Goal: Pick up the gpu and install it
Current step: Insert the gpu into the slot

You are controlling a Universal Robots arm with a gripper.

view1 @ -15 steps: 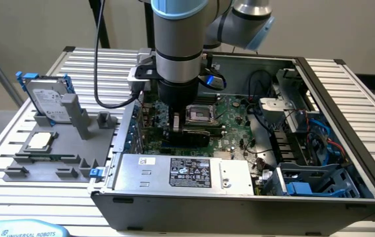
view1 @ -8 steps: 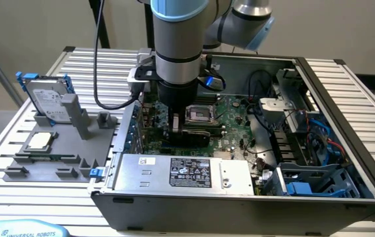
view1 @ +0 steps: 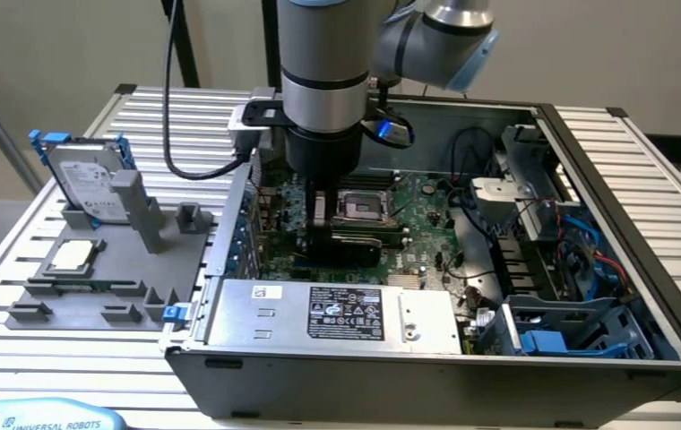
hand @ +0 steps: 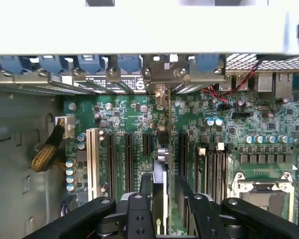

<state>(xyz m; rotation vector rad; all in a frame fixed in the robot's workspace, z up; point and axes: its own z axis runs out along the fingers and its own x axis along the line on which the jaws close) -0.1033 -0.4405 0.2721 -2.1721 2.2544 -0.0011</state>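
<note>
**GPU standing in its motherboard slot, end effector spread on either side**

In the wrist view, the end effector (hand: 162,209) sits lowest and nearest, its two black fingers (hand: 139,209) spread apart with the gpu (hand: 160,149) edge-on between them. The jaws stand moderately wide; whether the pads touch the card I cannot tell. The gpu stands upright in a slot of the green motherboard (hand: 229,124), running away from the camera to its silver end bracket (hand: 161,82), which meets the row of rear openings with blue slot clips (hand: 89,62). Empty black expansion slots (hand: 128,154) lie parallel on either side, and the CPU socket (hand: 261,191) sits beside them.

In the exterior view, the power supply (view1: 334,313) lies nearest inside the open computer case (view1: 436,376). Beyond it the arm (view1: 329,81) reaches straight down into the case, and its end effector (view1: 329,237) is low over the motherboard. On the exterior view's left, a grey fixture (view1: 101,287) on the slatted tabletop (view1: 6,260) carries a small square CPU chip (view1: 72,255), and farther back a silver hard drive (view1: 87,184) with blue rails.
</note>
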